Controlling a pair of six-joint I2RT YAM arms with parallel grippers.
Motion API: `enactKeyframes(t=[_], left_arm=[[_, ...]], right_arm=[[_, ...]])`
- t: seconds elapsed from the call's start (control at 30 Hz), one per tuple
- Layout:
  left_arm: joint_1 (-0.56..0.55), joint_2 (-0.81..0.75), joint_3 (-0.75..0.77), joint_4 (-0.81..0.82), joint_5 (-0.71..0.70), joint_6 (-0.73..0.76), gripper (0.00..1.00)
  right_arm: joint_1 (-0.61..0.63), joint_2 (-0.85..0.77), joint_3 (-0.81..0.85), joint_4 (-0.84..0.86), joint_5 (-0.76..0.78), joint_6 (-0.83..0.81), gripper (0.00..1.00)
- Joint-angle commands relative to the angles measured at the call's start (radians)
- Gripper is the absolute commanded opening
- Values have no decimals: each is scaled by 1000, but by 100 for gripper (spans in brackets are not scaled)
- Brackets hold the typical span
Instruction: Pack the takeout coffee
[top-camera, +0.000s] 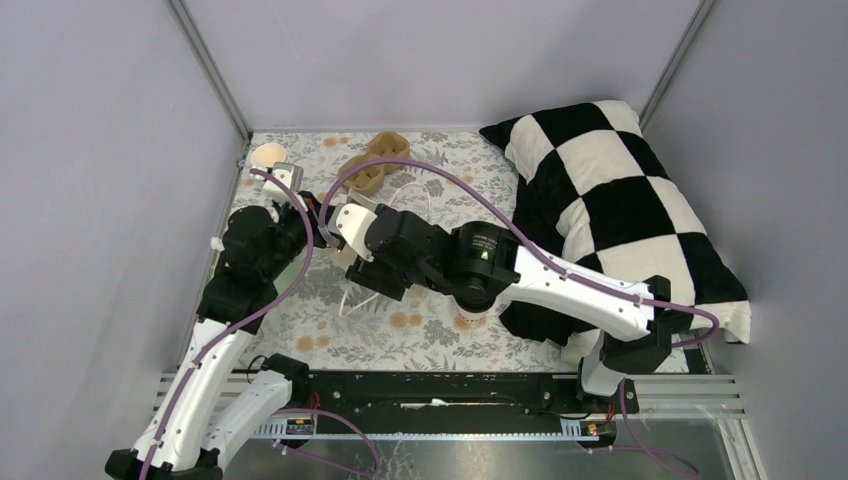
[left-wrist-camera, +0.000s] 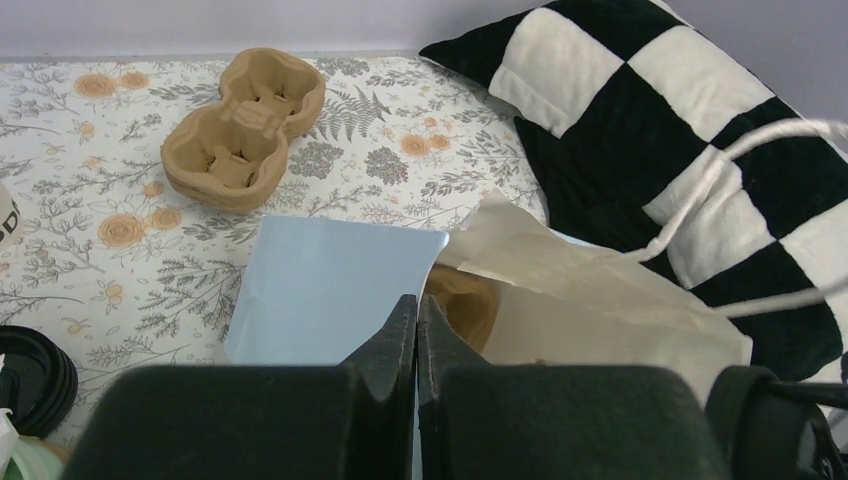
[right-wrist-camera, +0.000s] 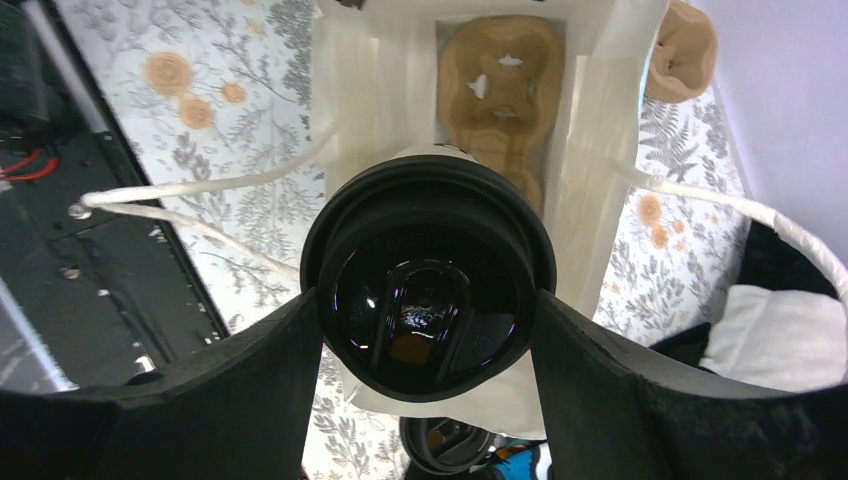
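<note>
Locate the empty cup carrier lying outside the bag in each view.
Top external: carrier, far centre.
Left wrist: upper left.
Right wrist: top right corner, cropped, beside the bag.
Shared landmark: floral cloth under it.

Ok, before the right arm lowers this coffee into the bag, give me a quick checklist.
1. Grip: the right gripper clamps the black-lidded cup from both sides: ok.
2. Mouth of the blue bag open, cup carrier visible inside: ok.
3. The left gripper is shut on the bag's edge: ok.
4. Cup lined up over a free carrier pocket: cannot tell, the cup hides it.
5. The rope handles lie outside the mouth: ok.
</note>
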Motion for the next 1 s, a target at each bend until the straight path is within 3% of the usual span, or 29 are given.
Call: enactKeyframes(t=[0.0, 0.33, 0.5, 0.73, 0.97], left_arm=[[4, -22, 37, 6, 10, 16, 0], [4, -35, 35, -12, 11, 34, 0], [3, -27, 43, -12, 11, 55, 0], [4, -26, 47, -8, 18, 54, 0], [5, -38, 42, -13, 34, 83, 0]], right_arm=[[9, -62, -43, 86, 111, -51, 41], [8, -102, -163, 154, 172, -121, 39], [8, -151, -182, 197, 123, -144, 39], [8, -235, -399, 333, 67, -253, 39], [-20, -253, -511, 444, 32, -330, 37]])
